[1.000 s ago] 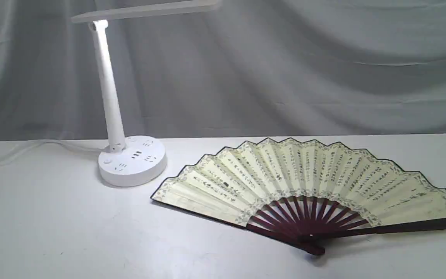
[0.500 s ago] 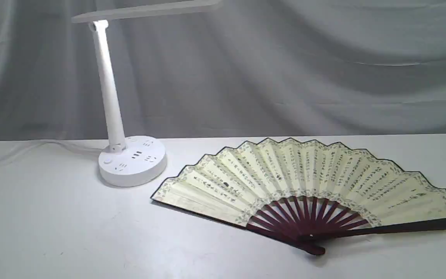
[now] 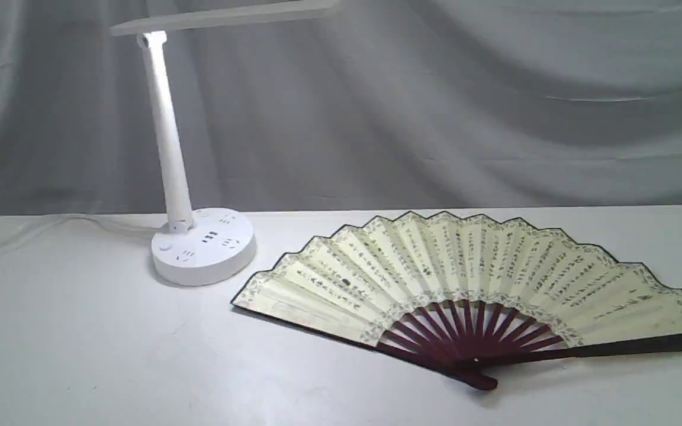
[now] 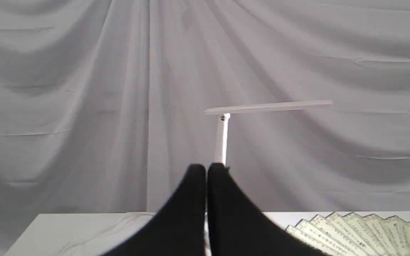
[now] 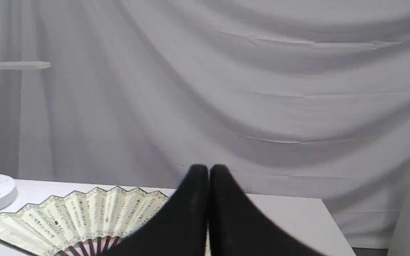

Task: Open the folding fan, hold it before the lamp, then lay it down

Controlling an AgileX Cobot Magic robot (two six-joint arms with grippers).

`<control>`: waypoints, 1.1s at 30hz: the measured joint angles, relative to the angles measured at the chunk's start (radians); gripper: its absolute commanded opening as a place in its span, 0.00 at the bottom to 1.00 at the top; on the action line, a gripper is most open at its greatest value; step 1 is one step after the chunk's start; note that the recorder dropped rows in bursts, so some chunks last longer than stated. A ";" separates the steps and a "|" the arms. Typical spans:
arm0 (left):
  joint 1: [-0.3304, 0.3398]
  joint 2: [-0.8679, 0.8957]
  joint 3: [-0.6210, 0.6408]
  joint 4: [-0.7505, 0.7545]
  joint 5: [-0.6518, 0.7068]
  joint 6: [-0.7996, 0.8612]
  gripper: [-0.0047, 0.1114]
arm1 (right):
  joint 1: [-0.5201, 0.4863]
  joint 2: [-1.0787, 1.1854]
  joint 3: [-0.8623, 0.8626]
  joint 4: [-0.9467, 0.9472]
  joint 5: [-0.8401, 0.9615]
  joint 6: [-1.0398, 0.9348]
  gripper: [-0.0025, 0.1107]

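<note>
The fan [image 3: 471,278] lies spread wide and flat on the tabletop [image 3: 80,343], its cream leaf arching toward the back and its maroon ribs meeting at the pivot near the front (the right guard runs to the picture's edge). The lamp [image 3: 166,136] stands upright to its left in the exterior view, near but not touching. The left pincer [image 4: 206,170] is closed on nothing, black fingers pressed together, clear of the fan. The right pincer [image 5: 208,170] is the same. Grey cloth [image 3: 436,106] hangs behind.
</note>
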 measured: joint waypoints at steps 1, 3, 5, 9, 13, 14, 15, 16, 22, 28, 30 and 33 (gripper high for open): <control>0.000 -0.001 -0.002 0.002 0.013 0.000 0.04 | 0.000 -0.003 0.000 0.000 0.014 -0.004 0.02; 0.000 -0.003 -0.002 0.002 0.031 0.000 0.04 | 0.000 -0.003 0.000 0.000 0.048 -0.020 0.02; 0.000 -0.003 0.013 0.002 0.026 0.000 0.04 | 0.000 -0.003 0.013 0.000 0.054 -0.035 0.02; 0.000 -0.003 0.070 0.002 -0.038 0.000 0.04 | 0.000 -0.003 0.074 0.000 -0.002 -0.043 0.02; 0.000 -0.003 0.170 0.002 -0.143 0.000 0.04 | 0.000 -0.003 0.187 0.002 -0.122 -0.046 0.02; 0.000 -0.003 0.210 0.002 -0.187 0.000 0.04 | 0.000 -0.003 0.214 0.009 -0.151 -0.046 0.02; 0.000 -0.001 0.243 0.002 -0.221 0.000 0.04 | 0.000 -0.003 0.249 0.009 -0.188 -0.046 0.02; 0.000 -0.001 0.268 0.002 -0.248 -0.002 0.04 | 0.000 -0.003 0.284 0.009 -0.226 -0.046 0.02; 0.000 0.001 0.464 0.002 -0.437 -0.002 0.04 | 0.000 0.000 0.495 0.030 -0.483 -0.046 0.02; 0.000 0.003 0.697 0.002 -0.677 -0.005 0.04 | 0.000 0.001 0.677 0.054 -0.659 -0.046 0.02; 0.000 0.001 0.766 0.002 -0.741 -0.005 0.04 | 0.000 0.001 0.727 0.056 -0.710 -0.046 0.02; 0.000 0.001 0.854 0.002 -0.826 -0.005 0.04 | 0.000 0.001 0.799 0.062 -0.773 -0.046 0.02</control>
